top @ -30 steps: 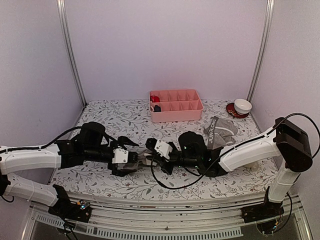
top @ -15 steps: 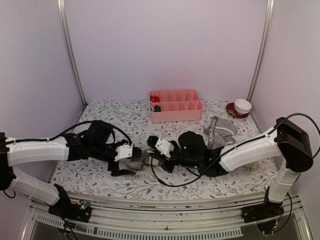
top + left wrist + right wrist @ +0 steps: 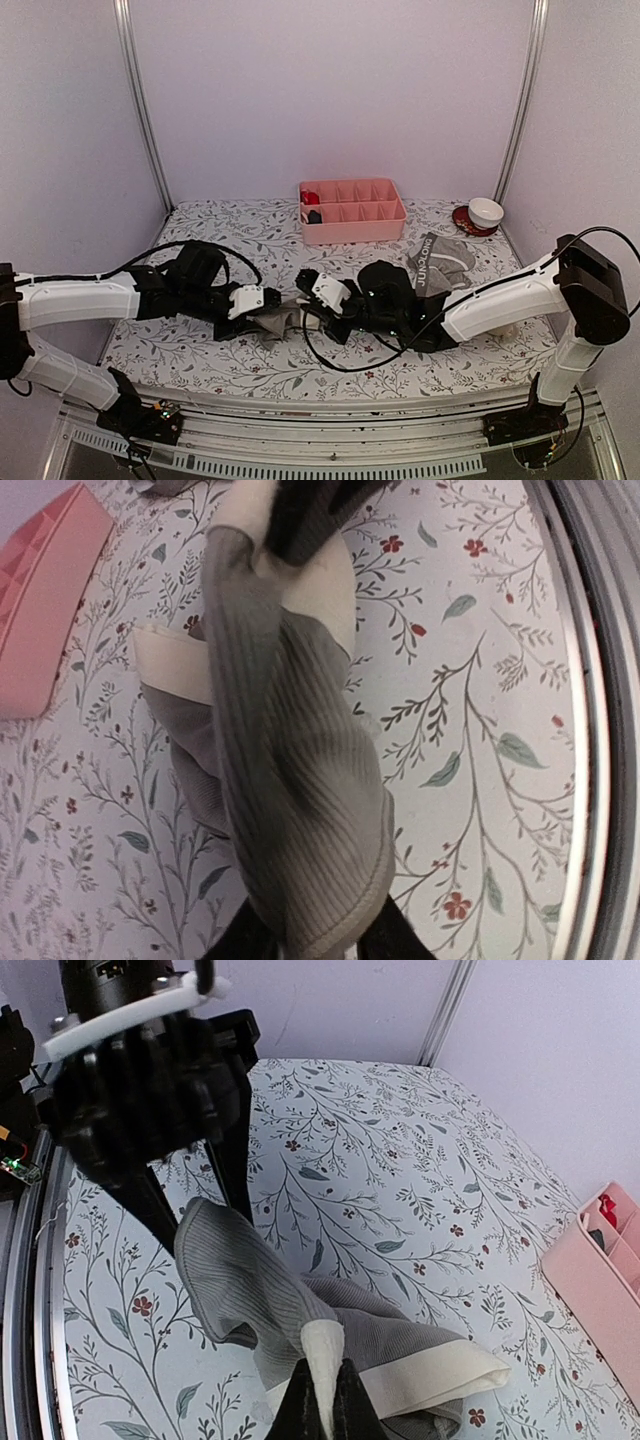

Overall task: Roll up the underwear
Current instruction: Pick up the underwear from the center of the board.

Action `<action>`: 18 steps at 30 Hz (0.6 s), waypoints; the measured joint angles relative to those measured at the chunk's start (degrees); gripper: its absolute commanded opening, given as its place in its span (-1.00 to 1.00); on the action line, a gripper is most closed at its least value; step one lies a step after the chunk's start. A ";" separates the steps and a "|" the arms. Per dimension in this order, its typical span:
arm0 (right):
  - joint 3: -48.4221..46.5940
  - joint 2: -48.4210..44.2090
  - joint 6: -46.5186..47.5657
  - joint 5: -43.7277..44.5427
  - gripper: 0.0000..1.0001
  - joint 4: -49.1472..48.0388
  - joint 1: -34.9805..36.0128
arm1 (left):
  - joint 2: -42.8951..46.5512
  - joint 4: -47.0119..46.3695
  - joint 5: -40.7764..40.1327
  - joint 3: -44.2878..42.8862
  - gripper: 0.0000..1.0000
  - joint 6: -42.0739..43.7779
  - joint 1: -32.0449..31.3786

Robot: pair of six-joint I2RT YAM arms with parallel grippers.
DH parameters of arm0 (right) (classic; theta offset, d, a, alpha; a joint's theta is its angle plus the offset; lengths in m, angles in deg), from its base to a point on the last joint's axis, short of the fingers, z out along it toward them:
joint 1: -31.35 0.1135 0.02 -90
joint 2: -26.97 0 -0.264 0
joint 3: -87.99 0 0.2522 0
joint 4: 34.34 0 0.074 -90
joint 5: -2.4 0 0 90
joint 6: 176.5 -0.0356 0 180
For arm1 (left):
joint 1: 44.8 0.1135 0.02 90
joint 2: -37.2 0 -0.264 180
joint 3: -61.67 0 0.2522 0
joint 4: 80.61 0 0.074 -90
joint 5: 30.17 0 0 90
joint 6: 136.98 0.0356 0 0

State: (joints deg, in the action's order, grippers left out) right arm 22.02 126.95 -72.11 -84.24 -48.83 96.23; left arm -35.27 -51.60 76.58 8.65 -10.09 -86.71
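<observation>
Two grips on the briefs (image 3: 283, 318): right gripper (image 3: 320, 1398) clamps the waistband (image 3: 440, 1375), left gripper (image 3: 320, 945) nips the grey end between its fingers; a tug could unroll it

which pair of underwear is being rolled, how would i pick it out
From the pink tray at the back, come toward the near edge. The grey briefs lie twisted between the left gripper and right gripper. Their plain pale waistband sets them apart from the boxer-briefs to the right, whose dark band carries white lettering.

The grey briefs (image 3: 283, 320) — ribbed, pale-banded — stretch twisted and bunched mid-table; the boxer-briefs (image 3: 442, 262) lie crumpled farther right, dark lettered waistband showing.
</observation>
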 measured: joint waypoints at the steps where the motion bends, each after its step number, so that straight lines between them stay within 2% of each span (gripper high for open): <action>1: 0.00 -0.22 0.00 -0.04 -0.96 0.04 0.00 | -0.13 0.02 -0.42 0.00 -0.75 -0.37 0.09; 5: 0.00 -0.68 0.24 -1.86 -0.95 0.55 0.00 | -0.20 -1.03 -2.34 0.00 -1.00 -0.79 0.37; 14: -0.11 -2.23 1.51 -8.81 -0.95 4.55 0.00 | 6.27 -3.89 -5.77 0.07 -1.00 1.36 0.94; 15: -0.13 -2.62 1.51 -9.31 -0.95 4.72 0.00 | 7.37 -4.22 -5.79 0.35 -0.96 2.05 0.94; 16: -0.13 -3.08 1.51 -9.68 -0.95 4.81 0.00 | 8.33 -4.52 -5.81 0.79 -0.79 2.60 0.94; 18: -0.37 -3.93 1.49 -10.08 -0.96 5.05 0.00 | 10.19 -5.14 -6.10 2.03 -0.17 3.65 0.94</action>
State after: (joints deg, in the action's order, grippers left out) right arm 21.65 123.02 -70.62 -94.32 -43.78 96.23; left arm -25.08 -56.74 70.48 10.68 -6.44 -85.77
